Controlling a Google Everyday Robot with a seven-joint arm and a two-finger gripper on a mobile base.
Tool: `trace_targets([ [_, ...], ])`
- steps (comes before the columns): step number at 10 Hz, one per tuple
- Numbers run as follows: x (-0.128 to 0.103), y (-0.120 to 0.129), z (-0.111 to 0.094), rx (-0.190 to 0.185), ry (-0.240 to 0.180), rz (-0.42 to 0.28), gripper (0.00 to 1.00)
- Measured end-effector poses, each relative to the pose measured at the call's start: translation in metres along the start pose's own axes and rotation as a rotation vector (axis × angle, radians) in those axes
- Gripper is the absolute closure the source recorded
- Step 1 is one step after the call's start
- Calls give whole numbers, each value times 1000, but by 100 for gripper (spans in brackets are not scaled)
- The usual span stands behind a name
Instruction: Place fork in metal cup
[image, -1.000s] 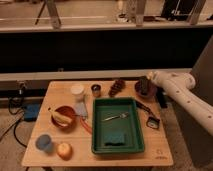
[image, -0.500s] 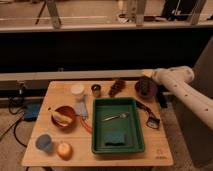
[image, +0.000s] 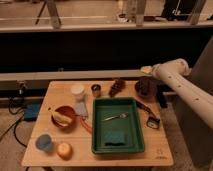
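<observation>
The hand (image: 145, 89) was the pale tip at the end of the white arm (image: 182, 85), which reached in from the right. It was over the far right corner of the wooden counter (image: 160, 152), its jaws spread wide and nothing between them.

Just in front of it, a black-handled tool (image: 148, 114) lay slanted along the counter's right side, beside the green tray (image: 98, 127). The fork (image: 116, 117) lay loose inside that tray, near the middle, angled a little, well apart from the hand. A dark bluish pad (image: 116, 143) sat nearer the tray's front wall.

To the hand's left, along the back edge, stood a dark brown lumpy thing (image: 117, 87), and then the metal cup (image: 96, 90), upright just behind the tray's far left corner. The brown lump stood between the hand and the cup. The white cup (image: 77, 90) stood close beside the metal one, on its left.

Farther left were a red bowl (image: 65, 116) with something pale in it and a red-handled utensil (image: 85, 123) lying against the tray's left wall. At the near left corner stood a blue cup (image: 44, 142) and a round orange fruit (image: 64, 150).
</observation>
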Motion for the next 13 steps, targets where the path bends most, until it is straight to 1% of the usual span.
trace_targets([
  [1, -2, 3, 5, -18, -23, -10, 20],
  [2, -7, 9, 8, -48, -52, -29, 20],
  [3, -13, 11, 10, -73, -80, -67, 20],
  [5, -23, 11, 11, -98, -128, -141, 20],
  [6, -27, 14, 11, -103, -141, -157, 20],
  [7, -34, 15, 13, -102, -155, -176, 20],
  [9, -51, 9, 21, -89, -188, -210, 20],
  [11, -63, 6, 27, -71, -225, -207, 20],
  [13, -72, 2, 32, -62, -238, -212, 20],
])
